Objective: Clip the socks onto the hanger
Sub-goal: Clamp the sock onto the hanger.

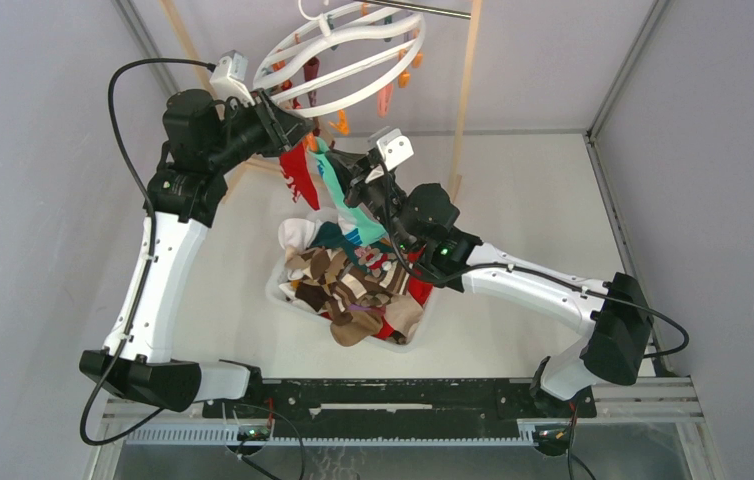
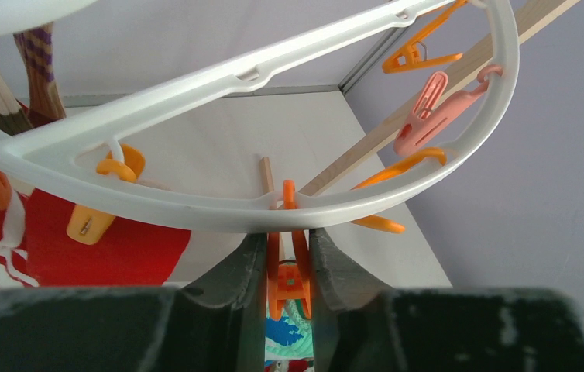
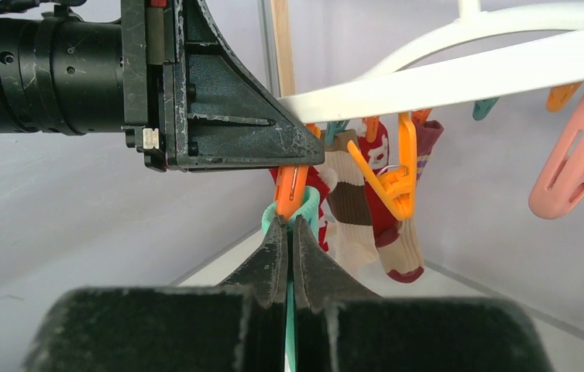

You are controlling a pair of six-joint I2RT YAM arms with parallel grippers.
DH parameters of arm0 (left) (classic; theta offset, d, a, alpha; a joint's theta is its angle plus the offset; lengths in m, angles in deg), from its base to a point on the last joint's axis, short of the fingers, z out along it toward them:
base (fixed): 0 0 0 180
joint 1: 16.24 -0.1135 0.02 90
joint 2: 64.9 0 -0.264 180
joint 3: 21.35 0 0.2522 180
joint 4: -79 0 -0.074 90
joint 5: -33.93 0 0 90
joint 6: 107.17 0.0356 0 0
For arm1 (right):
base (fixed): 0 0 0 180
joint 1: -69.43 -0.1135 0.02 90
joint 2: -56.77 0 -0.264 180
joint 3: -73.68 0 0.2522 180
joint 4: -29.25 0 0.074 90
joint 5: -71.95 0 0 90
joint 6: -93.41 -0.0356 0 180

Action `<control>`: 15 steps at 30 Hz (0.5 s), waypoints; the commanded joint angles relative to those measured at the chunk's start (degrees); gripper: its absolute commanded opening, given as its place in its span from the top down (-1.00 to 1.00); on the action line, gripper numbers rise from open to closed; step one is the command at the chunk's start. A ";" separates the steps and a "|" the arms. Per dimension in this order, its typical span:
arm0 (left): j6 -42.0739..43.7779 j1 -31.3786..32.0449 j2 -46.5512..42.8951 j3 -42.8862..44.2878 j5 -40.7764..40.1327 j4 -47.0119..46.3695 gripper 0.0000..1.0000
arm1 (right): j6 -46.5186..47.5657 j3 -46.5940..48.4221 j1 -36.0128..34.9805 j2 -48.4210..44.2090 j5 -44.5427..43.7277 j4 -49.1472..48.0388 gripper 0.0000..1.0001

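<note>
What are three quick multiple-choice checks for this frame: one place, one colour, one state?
1. Where is the loose pile of socks?
A) in the tub between the arms
B) on the bare table by the left base
C) draped over the wooden pole

2. What colour is the peg between the left fingers?
A) pink
B) teal
C) orange

3. What state are the right fingers in?
A) wide open
B) shut on the mint-teal sock
C) shut on a brown sock

Answers:
1 A, the top view shows the pile filling the tub.
2 C, the left wrist view shows an orange peg squeezed between them.
3 B, the right wrist view shows teal fabric pinched between them.
</note>
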 commanded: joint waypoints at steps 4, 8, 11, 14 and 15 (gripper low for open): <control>-0.07 0.41 -1.59 -0.97 0.15 -3.34 0.37 | -2.74 2.89 1.07 -0.96 1.28 -2.95 1.00; -0.08 0.38 -1.71 -0.94 0.30 -3.39 0.31 | -3.30 3.45 1.35 -0.72 1.57 -2.63 1.00; 0.02 0.41 -1.87 -0.88 0.48 -3.36 0.12 | -3.49 3.77 1.44 -0.62 1.80 -2.51 1.00; 0.18 0.43 -2.25 -0.73 0.08 -3.08 -0.09 | -3.50 3.95 1.44 -0.61 1.94 -2.36 1.00; 0.26 0.42 -2.43 -0.60 -0.08 -2.82 -0.25 | -3.50 4.08 1.52 -0.61 1.99 -2.26 1.00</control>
